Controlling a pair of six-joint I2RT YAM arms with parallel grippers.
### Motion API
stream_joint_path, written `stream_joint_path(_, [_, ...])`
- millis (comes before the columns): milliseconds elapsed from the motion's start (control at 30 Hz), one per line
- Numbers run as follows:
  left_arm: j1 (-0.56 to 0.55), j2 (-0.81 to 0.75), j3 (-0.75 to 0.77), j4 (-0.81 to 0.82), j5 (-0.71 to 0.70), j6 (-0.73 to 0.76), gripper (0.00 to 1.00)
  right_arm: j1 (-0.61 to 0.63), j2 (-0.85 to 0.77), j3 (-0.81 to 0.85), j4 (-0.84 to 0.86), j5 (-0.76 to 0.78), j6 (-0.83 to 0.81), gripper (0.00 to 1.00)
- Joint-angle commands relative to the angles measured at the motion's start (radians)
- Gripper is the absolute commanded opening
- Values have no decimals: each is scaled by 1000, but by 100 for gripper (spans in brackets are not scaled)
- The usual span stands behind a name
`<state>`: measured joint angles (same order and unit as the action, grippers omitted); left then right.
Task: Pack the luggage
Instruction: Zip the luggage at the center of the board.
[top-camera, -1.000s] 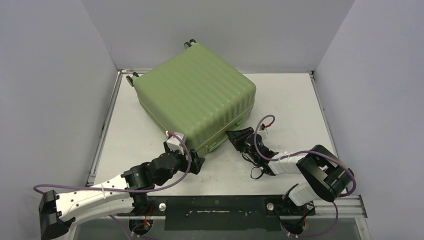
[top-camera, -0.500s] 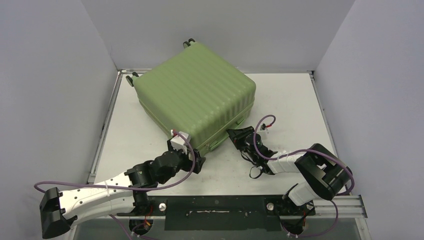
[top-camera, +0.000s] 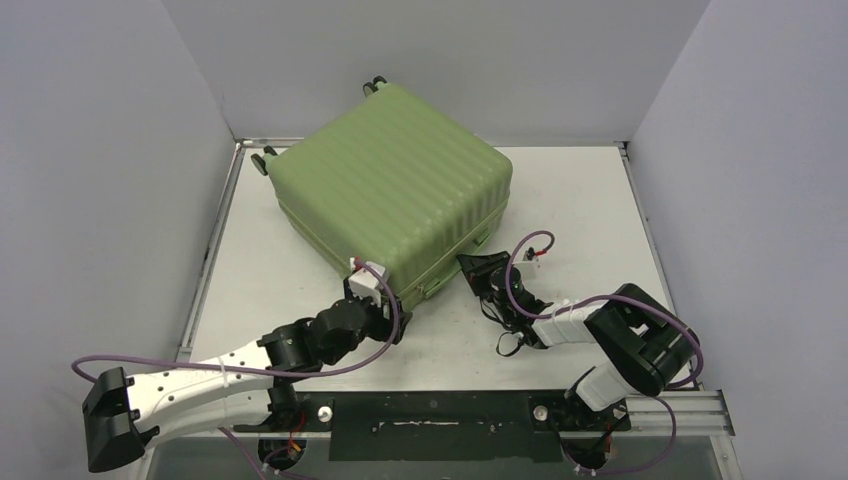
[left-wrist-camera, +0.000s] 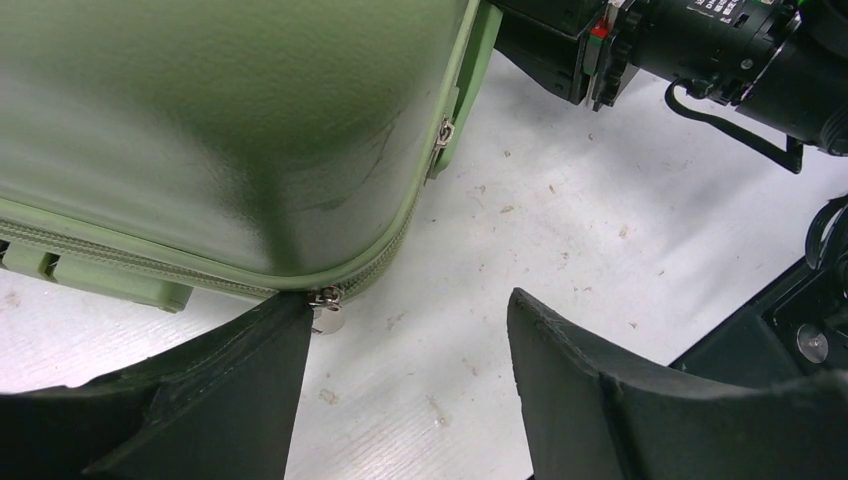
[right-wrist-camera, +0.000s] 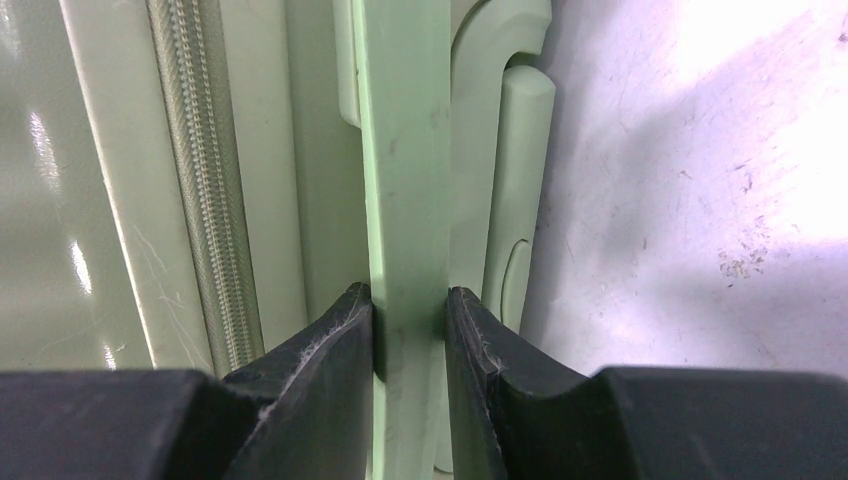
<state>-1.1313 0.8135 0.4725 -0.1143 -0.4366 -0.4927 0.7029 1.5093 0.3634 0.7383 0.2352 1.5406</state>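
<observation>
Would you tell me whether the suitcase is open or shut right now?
Shut: the luggage lies flat with both shells together, no lining showing, zipper pull at its corner.

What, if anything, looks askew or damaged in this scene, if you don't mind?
The luggage lies diagonally, askew to the edges of the table, with its wheels toward the far-left corner. Its shell shows faint scuff marks near the zipped corner. Nothing is spilled.

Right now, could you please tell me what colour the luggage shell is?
The luggage is light green, ribbed; clearest in the top view.
</observation>
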Motion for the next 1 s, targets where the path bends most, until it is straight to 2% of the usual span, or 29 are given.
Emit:
stream_joint_path(0, [-41,71,42,299,387,-69,65,100,73,-3,-169,-247,-10,0])
stream_joint_path(633, [-50,226,108,419,472,-63,58,133,110,12,-150,-255,-1,0])
stream_joint_path(967, [-49,313,143,484,454,-49,69,178,143,25,-136,-250,12,0])
